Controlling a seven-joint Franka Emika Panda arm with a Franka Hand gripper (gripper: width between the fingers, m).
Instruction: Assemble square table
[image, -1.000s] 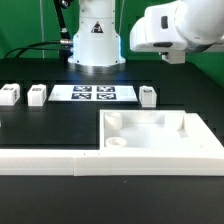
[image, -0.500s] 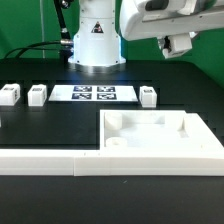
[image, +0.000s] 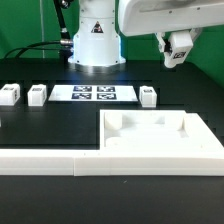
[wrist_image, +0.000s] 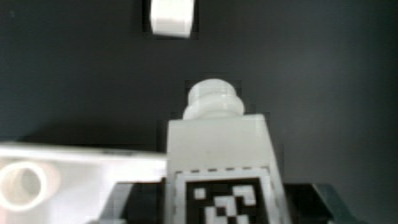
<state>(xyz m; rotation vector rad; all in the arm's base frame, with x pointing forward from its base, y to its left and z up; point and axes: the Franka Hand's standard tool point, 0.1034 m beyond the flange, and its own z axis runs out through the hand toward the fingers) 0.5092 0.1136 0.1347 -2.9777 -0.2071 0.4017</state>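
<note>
One small white tagged leg block (wrist_image: 222, 150) is clenched in the jaws of the gripper (image: 177, 50), high above the black tabletop (image: 60, 125). Judged progress: early. The large white square plastic slab (image: 160, 135) lies rim-up with its visible sockets apparently empty. Three other leg blocks (image: 37, 95) stand loose near the marker board (image: 92, 94). Both views confirm the grasp, and the wrist view shows the leg's rounded tip; only the exterior view shows the whole slab.
</note>
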